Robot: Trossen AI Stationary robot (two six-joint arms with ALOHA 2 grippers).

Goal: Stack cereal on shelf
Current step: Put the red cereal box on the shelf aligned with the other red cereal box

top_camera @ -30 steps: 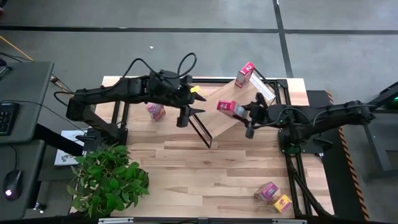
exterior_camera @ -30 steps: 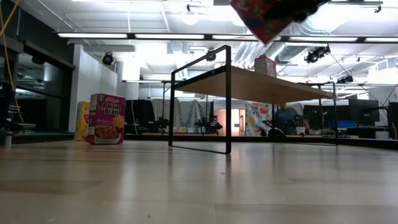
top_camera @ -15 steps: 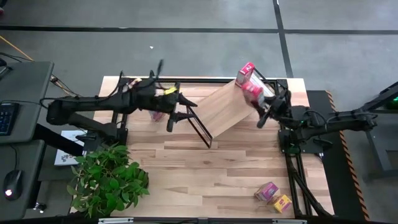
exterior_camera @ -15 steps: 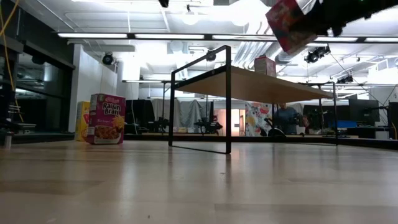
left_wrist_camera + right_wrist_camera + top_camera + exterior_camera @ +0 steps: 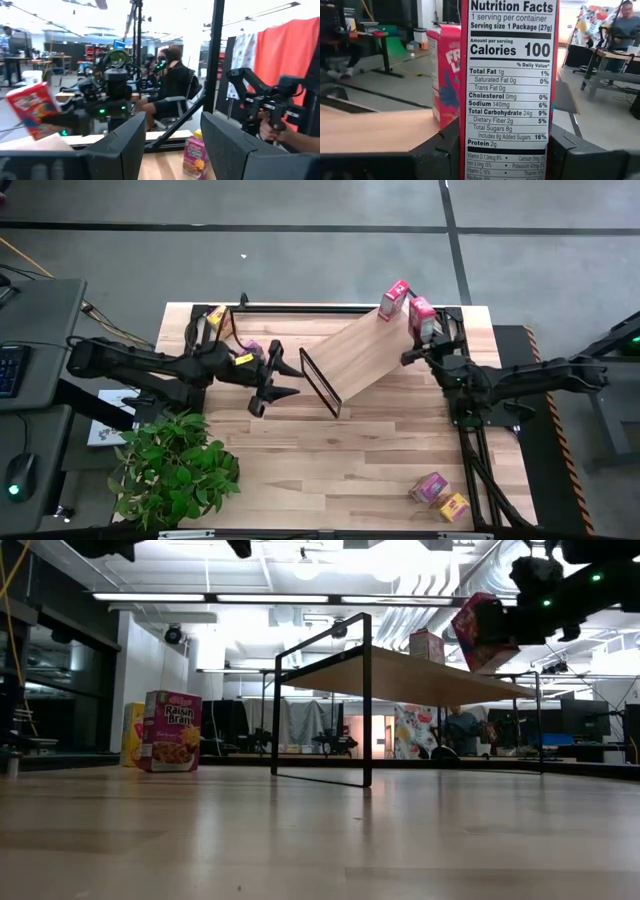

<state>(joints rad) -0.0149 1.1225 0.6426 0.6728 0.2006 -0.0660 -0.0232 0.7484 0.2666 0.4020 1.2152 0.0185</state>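
Observation:
The shelf point(image 5: 360, 360) stands aslant on the table, and one red cereal box point(image 5: 394, 300) stands on its far right end. My right gripper point(image 5: 421, 338) is shut on a second red cereal box point(image 5: 422, 317) right beside the first; the low view shows this second red box point(image 5: 485, 632) above the board point(image 5: 400, 675). My left gripper point(image 5: 270, 385) is open and empty off the shelf's left end. A pink box point(image 5: 250, 350) and a yellow box point(image 5: 217, 318) stand on the table at the far left. My right gripper pinches the red box between its two fingers point(image 5: 440, 147), one on each broad face, with the narrow nutrition panel point(image 5: 507, 125) facing my wrist. The fingers come about level from the table's near side. The box is lifted and tilted over the shelf's right end.
A pink box point(image 5: 430, 488) and a yellow box point(image 5: 455, 506) lie near the table's front right corner. A potted plant point(image 5: 175, 465) sits at the front left. The shelf's black wire end point(image 5: 320, 385) stands close to my left gripper. People sit in the room beyond.
My right gripper has carried the red box from over the shelf's middle to its far right end, sinking and tipping to level. My left gripper has drawn back from the shelf's left end toward the table's left and near edge, dropping lower and tipping up.

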